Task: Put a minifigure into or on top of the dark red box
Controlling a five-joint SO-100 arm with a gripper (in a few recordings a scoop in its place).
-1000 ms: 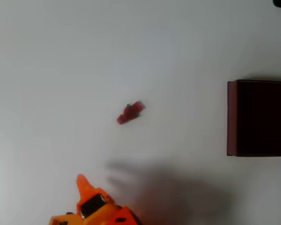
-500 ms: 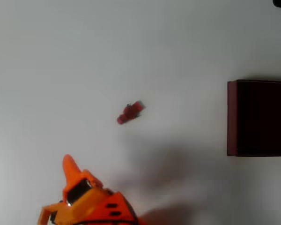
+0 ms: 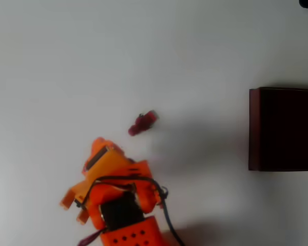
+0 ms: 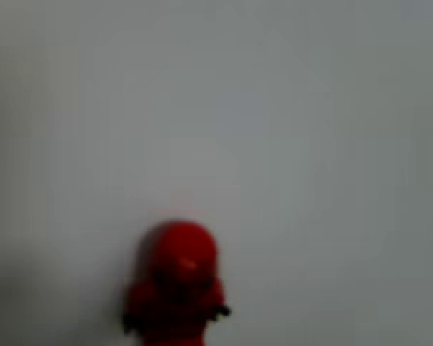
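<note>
- Currently, we see the minifigure (image 3: 142, 123) lying on its side on the white table (image 3: 92, 61), tilted diagonally, near the middle of the overhead view.
- We locate the gripper (image 3: 98, 149) below and to the left of the minifigure in the overhead view, near it but apart from it; bare table separates the two.
- We note that the orange tip of the gripper points up and slightly left in that view, so the minifigure sits off to the upper right of the tip.
- We cannot tell whether the jaws are parted or closed; the arm's own body covers them from above, and nothing is visibly held.
- We find the dark red box (image 3: 283, 129) at the right edge of the overhead view, well apart from both the minifigure and the gripper.
- We see the minifigure (image 4: 177, 285) in the wrist view as a blurred red shape at the bottom edge, left of centre, with plain table above it.
</note>
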